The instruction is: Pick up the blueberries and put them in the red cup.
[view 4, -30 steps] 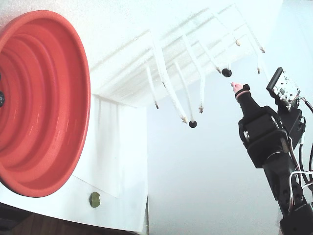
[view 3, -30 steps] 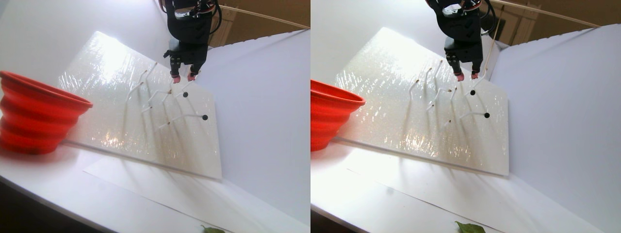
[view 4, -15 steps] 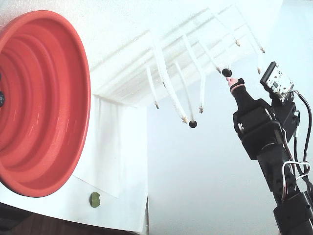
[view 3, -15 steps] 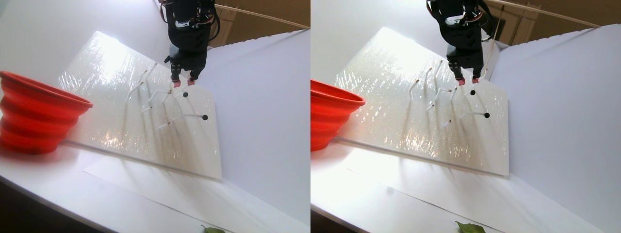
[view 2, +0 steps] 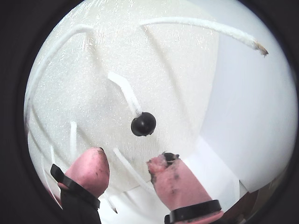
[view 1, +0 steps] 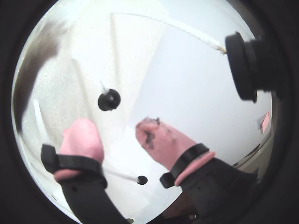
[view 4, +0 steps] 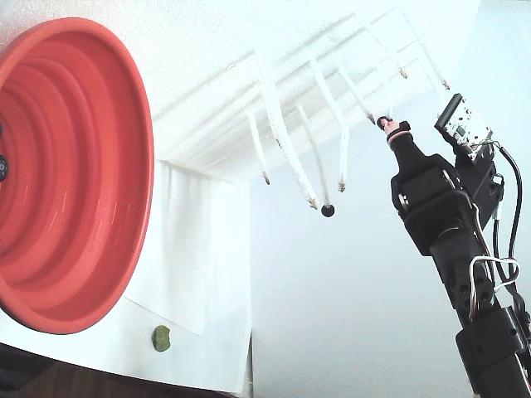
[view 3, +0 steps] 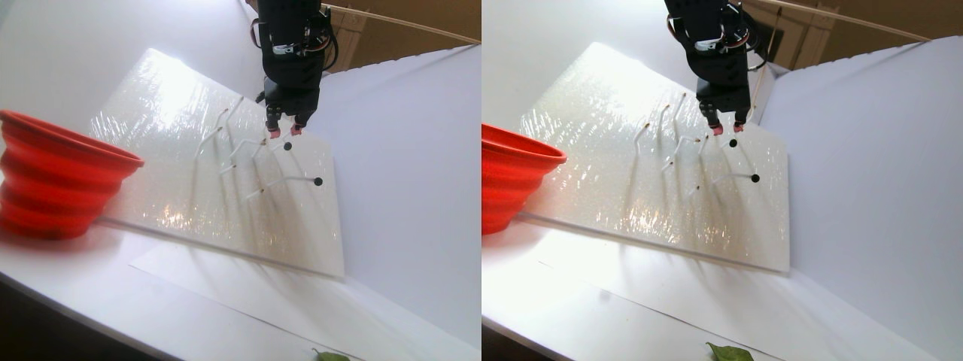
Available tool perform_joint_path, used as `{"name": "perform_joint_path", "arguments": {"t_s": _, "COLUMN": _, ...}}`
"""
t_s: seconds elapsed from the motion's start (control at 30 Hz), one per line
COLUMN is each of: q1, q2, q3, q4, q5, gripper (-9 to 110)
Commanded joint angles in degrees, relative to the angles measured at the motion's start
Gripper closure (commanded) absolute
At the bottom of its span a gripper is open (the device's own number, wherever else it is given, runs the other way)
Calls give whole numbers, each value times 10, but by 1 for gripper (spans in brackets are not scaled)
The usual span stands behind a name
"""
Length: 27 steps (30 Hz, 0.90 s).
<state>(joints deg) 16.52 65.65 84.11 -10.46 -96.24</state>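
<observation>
Table: I see a white table (view 3: pixel 90 301) with white walls behind it; in the stereo pair view its front edge runs along the bottom left.
Board: a large glittery white board (view 3: pixel 173 188) leans tilted on the table, with thin white stems (view 3: pixel 280 180) standing out of its face.
Red cup: the red cup (view 3: pixel 53 180) sits at the board's left end in the stereo pair view, close against its lower left corner. In the fixed view its ringed inside (view 4: pixel 66 174) faces the camera, and I make out two small dark things at the frame's left edge inside it; I cannot tell what they are.
Arm: my black arm (view 4: pixel 448 249) reaches toward the board's upper right part.
Gripper: the gripper (view 2: pixel 127 170) stands partly open with nothing between its pink, dark-smudged fingertips (view 2: pixel 91 169); I see the gap plainly in both wrist views.
Blueberries: one blueberry (view 2: pixel 143 124) sits on a stem tip just ahead of the gap, apart from both fingertips; a wrist view shows it as well (view 1: pixel 109 100). A second (view 3: pixel 317 181) sits on a stem tip nearer the board's right edge, well below the gripper (view 3: pixel 282 132) in the stereo pair view.
Green lump: a small green lump (view 4: pixel 161 337) lies on white paper near the table's front edge, below the cup in the fixed view.
</observation>
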Motion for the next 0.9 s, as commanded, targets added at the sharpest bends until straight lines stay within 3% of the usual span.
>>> {"name": "perform_joint_path", "arguments": {"t_s": 0.0, "q1": 45, "q2": 11, "q3": -86, "q4": -12, "q5": -5, "gripper": 84}}
{"name": "perform_joint_path", "arguments": {"t_s": 0.87, "q1": 50, "q2": -98, "q3": -222, "q4": 2, "q5": -18, "gripper": 83}}
